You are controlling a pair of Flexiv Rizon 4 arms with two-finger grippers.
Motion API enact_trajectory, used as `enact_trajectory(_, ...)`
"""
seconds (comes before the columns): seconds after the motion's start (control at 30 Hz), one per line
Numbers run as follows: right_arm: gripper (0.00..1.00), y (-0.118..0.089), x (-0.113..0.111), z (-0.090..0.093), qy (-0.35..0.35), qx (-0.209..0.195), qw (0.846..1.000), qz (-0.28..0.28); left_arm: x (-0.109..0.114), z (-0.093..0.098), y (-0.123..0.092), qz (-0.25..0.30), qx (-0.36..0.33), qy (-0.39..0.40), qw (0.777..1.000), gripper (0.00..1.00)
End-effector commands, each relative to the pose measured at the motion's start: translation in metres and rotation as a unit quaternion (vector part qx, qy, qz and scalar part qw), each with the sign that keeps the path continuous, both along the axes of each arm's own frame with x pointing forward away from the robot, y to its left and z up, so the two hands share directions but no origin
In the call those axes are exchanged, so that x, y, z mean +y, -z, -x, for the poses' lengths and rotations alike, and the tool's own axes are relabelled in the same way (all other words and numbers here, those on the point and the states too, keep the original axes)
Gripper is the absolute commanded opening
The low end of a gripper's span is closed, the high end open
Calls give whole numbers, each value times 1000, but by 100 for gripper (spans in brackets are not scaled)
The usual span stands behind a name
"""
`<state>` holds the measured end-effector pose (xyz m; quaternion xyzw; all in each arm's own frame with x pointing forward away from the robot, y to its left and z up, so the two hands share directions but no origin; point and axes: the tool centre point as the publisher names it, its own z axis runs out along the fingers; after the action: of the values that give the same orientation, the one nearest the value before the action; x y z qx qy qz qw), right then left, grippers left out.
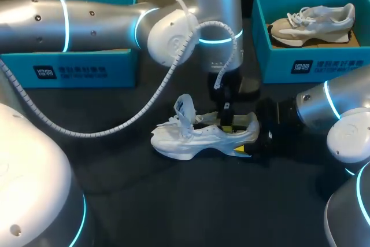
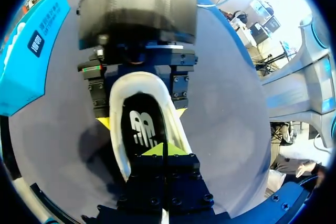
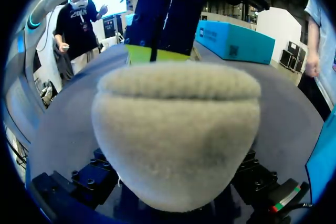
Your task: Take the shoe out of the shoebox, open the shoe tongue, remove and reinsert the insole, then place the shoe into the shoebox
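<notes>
White shoe (image 1: 191, 137) held mid-bench (image 1: 173, 201), with open room in front and two boxes behind.

The bare surface runs wide toward the near edge; a left box (image 1: 75, 67) and a right box (image 1: 324, 62) holding a beige shoe (image 1: 309, 24) stand along the far side. The right claw (image 1: 250, 142) clamps the heel from both sides. The left claw (image 2: 164, 151) reaches down into the shoe mouth, its tips pressed together above the black insole (image 2: 142, 129), not yet touching it.
</notes>
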<state>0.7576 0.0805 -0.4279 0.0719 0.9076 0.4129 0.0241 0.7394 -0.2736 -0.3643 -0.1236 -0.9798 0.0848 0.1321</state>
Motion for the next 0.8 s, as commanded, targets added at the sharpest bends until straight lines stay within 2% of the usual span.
enact_trajectory(0.03, 0, 5, 0, -3, 1, -1, 1000, 1, -5, 2, 6, -3, 3, 4, 1000, 0)
enact_trajectory(0.2, 0, 5, 0, -3, 1, -1, 1000, 1, -6, 4, 13, -6, 8, 6, 1000, 0)
enact_trajectory(0.3, 0, 5, 0, -3, 1, -1, 1000, 1, -5, 7, 14, -7, 14, 6, 1000, 20)
enact_trajectory(0.33, 0, 5, 0, -3, 1, -1, 1000, 1, -4, 7, 14, -7, 14, 5, 1000, 31)
enact_trajectory(0.37, 0, 5, 0, -3, 1, -1, 1000, 1, -3, 8, 15, -7, 14, 5, 1000, 32)
enact_trajectory(0.8, 0, 5, 0, -3, 1, -1, 1000, 1, 2, 9, 37, -22, 7, 15, 1000, 35)
